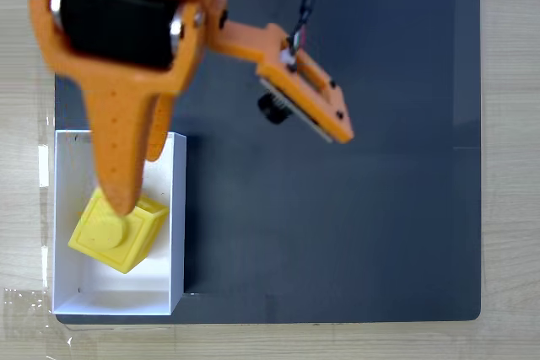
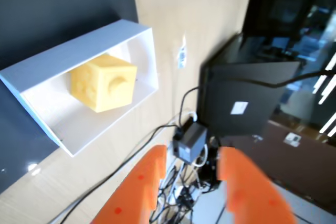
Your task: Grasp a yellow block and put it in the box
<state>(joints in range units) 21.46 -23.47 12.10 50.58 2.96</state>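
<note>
The yellow block point(image 1: 126, 240) lies tilted inside the white box point(image 1: 110, 291), which sits at the lower left of the dark mat in the fixed view. My orange gripper point(image 1: 135, 183) hangs above the box; its long finger overlaps the block's upper edge in that view. In the wrist view the block point(image 2: 103, 83) rests against the floor of the box point(image 2: 79, 52), stud facing the camera. The gripper point(image 2: 191, 155) is open there, well apart from the block, and nothing sits between its fingers.
A dark mat point(image 1: 337, 225) covers most of the light wooden table point(image 1: 506, 166). The arm's orange camera mount point(image 1: 310, 94) juts out over the mat's upper middle. Past the table edge, the wrist view shows cables point(image 2: 131, 163) and a black monitor point(image 2: 241, 103).
</note>
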